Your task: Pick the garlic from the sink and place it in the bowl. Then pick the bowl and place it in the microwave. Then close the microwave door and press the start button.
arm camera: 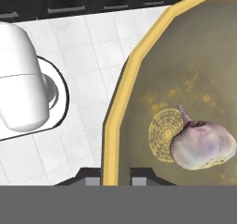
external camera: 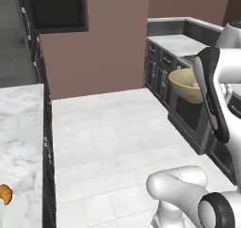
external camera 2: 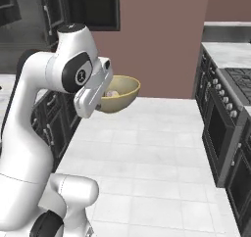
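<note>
The tan-yellow bowl (external camera: pixel 184 84) (external camera 2: pixel 120 91) (arm camera: pixel 185 70) hangs in the air above the white tiled floor, level. The pale pinkish garlic (arm camera: pixel 203 144) (external camera 2: pixel 112 93) lies inside it, near the bottom. My gripper (arm camera: pixel 115 174) (external camera 2: pixel 104 98) is shut on the bowl's rim, one fingertip inside and one outside. In the left base view the arm's dark-sided link covers the bowl's right part. The black microwave (external camera: pixel 57 10) (external camera 2: pixel 93 8) sits high in the wall, beyond and left of the bowl. The sink is out of view.
A marble counter (external camera: pixel 19 128) with an orange item (external camera: pixel 4 194) at its near end runs along the left. A black oven and stove (external camera 2: pixel 223 118) with dark cabinets (external camera: pixel 157 74) line the right. Open tiled floor (external camera 2: pixel 147 153) lies between them.
</note>
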### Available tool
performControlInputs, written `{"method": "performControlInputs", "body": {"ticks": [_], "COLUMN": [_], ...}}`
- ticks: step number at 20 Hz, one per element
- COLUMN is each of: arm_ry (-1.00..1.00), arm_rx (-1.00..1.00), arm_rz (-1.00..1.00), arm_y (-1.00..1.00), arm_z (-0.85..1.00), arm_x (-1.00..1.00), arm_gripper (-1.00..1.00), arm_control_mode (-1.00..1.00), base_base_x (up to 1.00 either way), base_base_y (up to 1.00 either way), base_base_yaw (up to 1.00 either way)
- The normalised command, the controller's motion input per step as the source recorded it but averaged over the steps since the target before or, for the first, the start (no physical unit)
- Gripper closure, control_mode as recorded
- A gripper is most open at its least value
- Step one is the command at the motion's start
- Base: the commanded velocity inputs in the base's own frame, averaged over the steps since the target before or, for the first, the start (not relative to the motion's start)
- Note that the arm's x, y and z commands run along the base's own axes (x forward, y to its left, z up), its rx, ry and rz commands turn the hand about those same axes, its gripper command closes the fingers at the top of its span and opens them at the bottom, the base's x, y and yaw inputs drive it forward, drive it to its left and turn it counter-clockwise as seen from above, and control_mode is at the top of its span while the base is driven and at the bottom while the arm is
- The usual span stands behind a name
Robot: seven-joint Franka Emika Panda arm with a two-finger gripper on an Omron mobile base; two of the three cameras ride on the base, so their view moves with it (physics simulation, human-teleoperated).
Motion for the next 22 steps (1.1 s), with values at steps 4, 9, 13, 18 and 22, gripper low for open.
{"method": "performControlInputs", "body": {"ticks": [4, 9, 13, 18, 22], "arm_ry": [0.0, 0.0, 0.0, 0.0, 0.0], "arm_rx": [0.0, 0.0, 0.0, 0.0, 0.0], "arm_rz": [0.0, 0.0, 0.0, 0.0, 0.0], "arm_y": [0.0, 0.0, 0.0, 0.0, 0.0], "arm_z": [0.0, 0.0, 0.0, 0.0, 0.0], "arm_x": [0.0, 0.0, 0.0, 0.0, 0.0], "arm_gripper": [1.0, 1.0, 1.0, 1.0, 1.0], "arm_control_mode": [1.0, 1.0, 1.0, 1.0, 1.0], "base_base_x": [1.0, 1.0, 1.0, 1.0, 1.0], "base_base_y": [-0.5, -0.4, -0.28, -0.34, -0.34], "base_base_yaw": [-0.05, -0.04, -0.01, 0.0, 0.0]}}
